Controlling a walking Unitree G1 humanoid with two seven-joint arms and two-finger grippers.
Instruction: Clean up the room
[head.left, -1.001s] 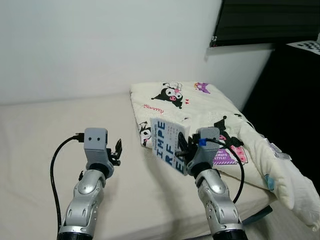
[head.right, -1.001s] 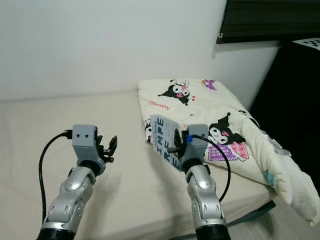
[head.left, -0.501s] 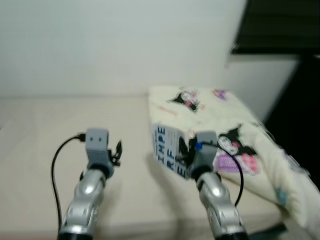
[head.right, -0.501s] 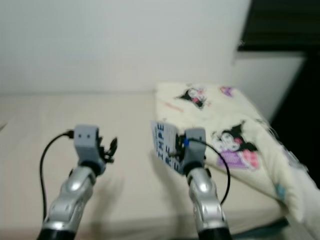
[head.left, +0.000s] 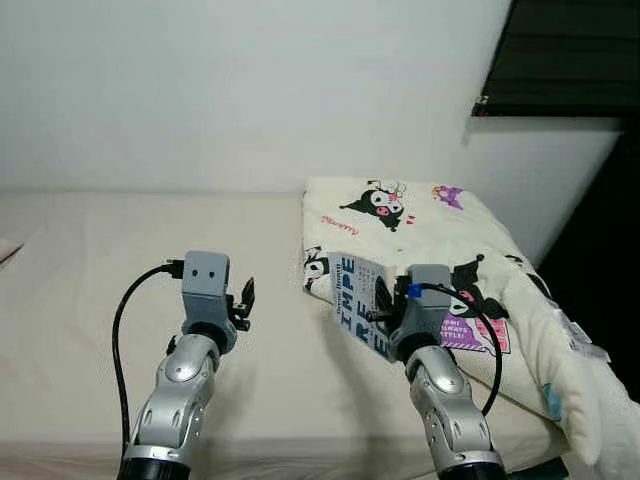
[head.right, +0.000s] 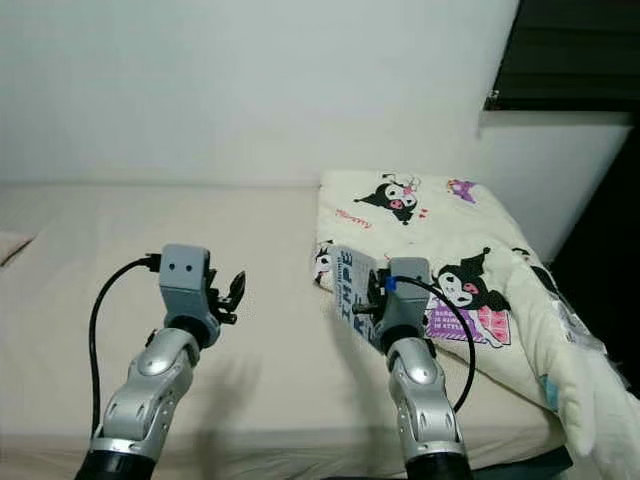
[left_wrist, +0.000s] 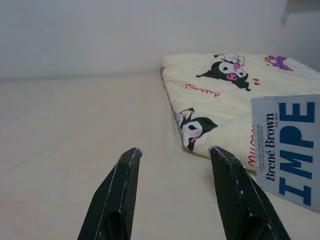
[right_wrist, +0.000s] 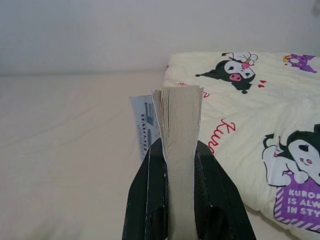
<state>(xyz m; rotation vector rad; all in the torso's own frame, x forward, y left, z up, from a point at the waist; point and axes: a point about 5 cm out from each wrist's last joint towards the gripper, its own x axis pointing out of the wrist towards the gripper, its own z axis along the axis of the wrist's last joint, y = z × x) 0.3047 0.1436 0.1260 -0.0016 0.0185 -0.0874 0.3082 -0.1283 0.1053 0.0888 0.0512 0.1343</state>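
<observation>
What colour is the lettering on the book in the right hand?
Dark blue on a pale cover; the book shows it best in the left wrist view.

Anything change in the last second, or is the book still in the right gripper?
Mostly the camera moved: the view swung left, so more of the bed shows. The right gripper is still shut on the book, held upright above the bed beside the folded blanket. The left gripper stays open and empty over the bed. Nothing was picked up or let go.
</observation>
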